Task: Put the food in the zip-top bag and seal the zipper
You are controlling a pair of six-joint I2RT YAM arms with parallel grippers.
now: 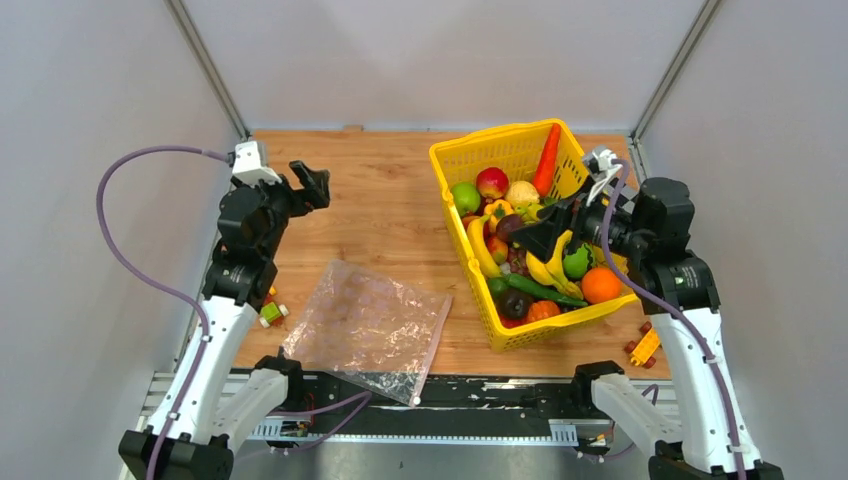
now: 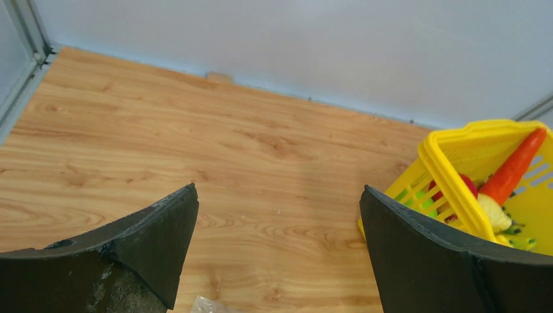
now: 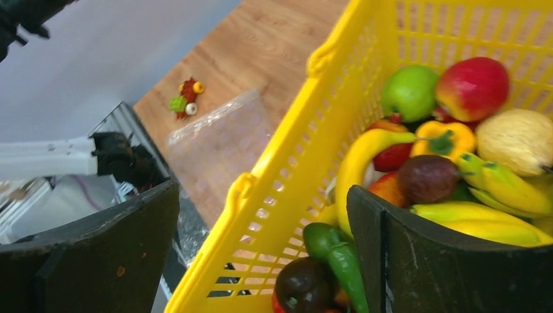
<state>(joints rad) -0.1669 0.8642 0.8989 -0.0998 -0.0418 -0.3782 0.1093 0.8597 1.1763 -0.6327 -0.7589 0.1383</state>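
- Clear crinkly zip-top bag (image 1: 368, 328) lies flat on wooden tabletop (image 1: 380, 210), apart from the released left hand (image 1: 312, 187).
- Released right hand (image 1: 532, 235) hovers above colourful toy food (image 1: 491, 182) in yellow plastic basket (image 1: 500, 141).

A light-brown wood-grain counter (image 1: 380, 200) fills the middle of the enclosure. It is shut in by a plain pale grey back wall (image 1: 440, 50), a matching left side panel (image 1: 90, 100) and a right side panel (image 1: 770, 90), with slim grey metal corner posts (image 1: 205, 65) rising where the panels meet. A small tan block (image 1: 352, 128) sits at the seam between the counter's far edge and the back wall, a black strip (image 1: 500, 385) and a ribbed silver metal rail (image 1: 430, 432) run along the near edge, and the light is soft and even, leaving only faint shadows on the wood.
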